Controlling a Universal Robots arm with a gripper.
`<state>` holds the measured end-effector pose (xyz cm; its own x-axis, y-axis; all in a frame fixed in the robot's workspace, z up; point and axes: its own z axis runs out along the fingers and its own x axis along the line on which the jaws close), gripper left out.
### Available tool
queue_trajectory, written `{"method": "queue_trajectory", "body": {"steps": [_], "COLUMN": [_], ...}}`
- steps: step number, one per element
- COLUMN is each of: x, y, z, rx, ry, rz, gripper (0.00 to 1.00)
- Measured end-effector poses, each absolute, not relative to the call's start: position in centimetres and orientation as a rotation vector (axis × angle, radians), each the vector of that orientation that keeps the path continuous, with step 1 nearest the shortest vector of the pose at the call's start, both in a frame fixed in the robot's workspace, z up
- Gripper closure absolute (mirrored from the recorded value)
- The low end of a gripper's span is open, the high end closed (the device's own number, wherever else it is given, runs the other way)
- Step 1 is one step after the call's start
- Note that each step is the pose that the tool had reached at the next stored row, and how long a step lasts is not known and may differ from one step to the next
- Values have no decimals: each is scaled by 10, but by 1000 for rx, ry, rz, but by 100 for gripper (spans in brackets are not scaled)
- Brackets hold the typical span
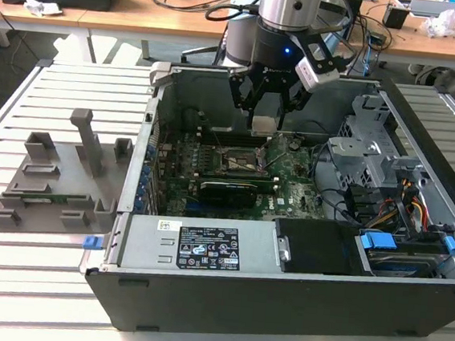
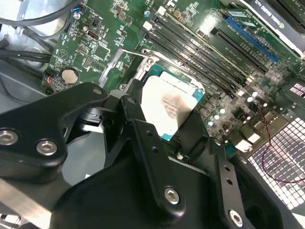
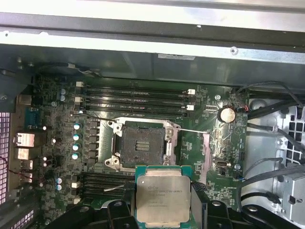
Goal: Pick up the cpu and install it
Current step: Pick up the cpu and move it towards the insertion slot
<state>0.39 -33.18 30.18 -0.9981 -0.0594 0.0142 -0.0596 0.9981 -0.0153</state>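
Gripper (image 3: 161,213) closed on the cpu (image 3: 160,193), two fingers (image 3: 119,211) pinching opposite edges, metal lid facing the first wrist view. Chip hangs inside the open computer case (image 1: 203,257), above the motherboard (image 3: 62,157), just beside the empty socket (image 3: 141,145) and not touching it. Socket frame looks open, seat bare.

Handling, judged: light, stiff, thin, smooth lid so probably slippery. Underside contacts likely fragile, so grip the edges only, as held.

Count: one cpu, one socket, one coin cell (image 3: 227,114), one gripper.
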Motion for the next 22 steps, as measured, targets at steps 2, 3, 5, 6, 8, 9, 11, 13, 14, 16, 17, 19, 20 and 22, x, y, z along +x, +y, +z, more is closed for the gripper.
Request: {"method": "queue_trajectory", "body": {"steps": [2, 3, 5, 6, 8, 9, 11, 13, 14, 16, 17, 19, 20, 22], "x": [4, 4, 4, 3, 0, -3, -6, -8, -8, -8, -8, -8, -8, -8], "y": [-332, -331, -330, -329, -324, -322, -318, -314, -313, -313, -313, -313, -313, -313], "z": [300, 298, 295, 295, 293, 292, 290, 288, 287, 284, 283, 282, 282, 282], "rx": [93, 93, 93, 93, 93, 93, 93, 93, 93, 93, 93, 93, 93, 93], "ry": [-3126, -3126, -3126, -3126, -3126, -3126, -3126, -3125, -3125, -3125, -3125, -3125, -3125, -3125], "rz": [25, 25, 25, 26, 30, 38, 56, 72, 72, 72, 72, 72, 73, 73], "gripper": [45, 45, 45, 45, 45, 45, 45, 45, 45, 45, 45, 45, 45, 45]}}
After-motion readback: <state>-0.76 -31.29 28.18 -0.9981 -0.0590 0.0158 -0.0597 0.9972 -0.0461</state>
